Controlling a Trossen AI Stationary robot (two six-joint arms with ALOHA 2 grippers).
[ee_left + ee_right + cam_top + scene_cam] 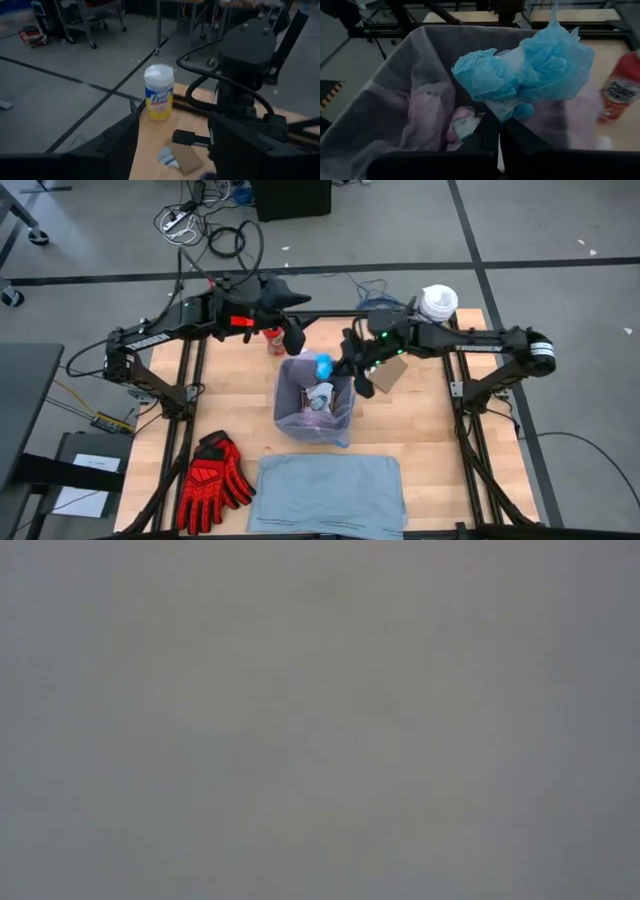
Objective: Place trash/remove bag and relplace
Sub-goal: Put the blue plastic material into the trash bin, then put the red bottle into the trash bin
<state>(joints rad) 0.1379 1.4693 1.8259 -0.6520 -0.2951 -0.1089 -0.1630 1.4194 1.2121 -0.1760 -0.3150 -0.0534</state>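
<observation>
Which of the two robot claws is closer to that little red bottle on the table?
The left gripper: it hovers right beside the red bottle. The right gripper is farther off, over the bin's rim, pinching a crumpled blue scrap.

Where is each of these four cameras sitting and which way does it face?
High: overhead, straight down; both arms, bin.
Low: blank grey, shows nothing.
Left wrist: across the table at the yellow tub and right arm; own fingers.
Right wrist: into the bin; own fingers pinching blue scrap.
Shared: scrap also shows from overhead.
</observation>
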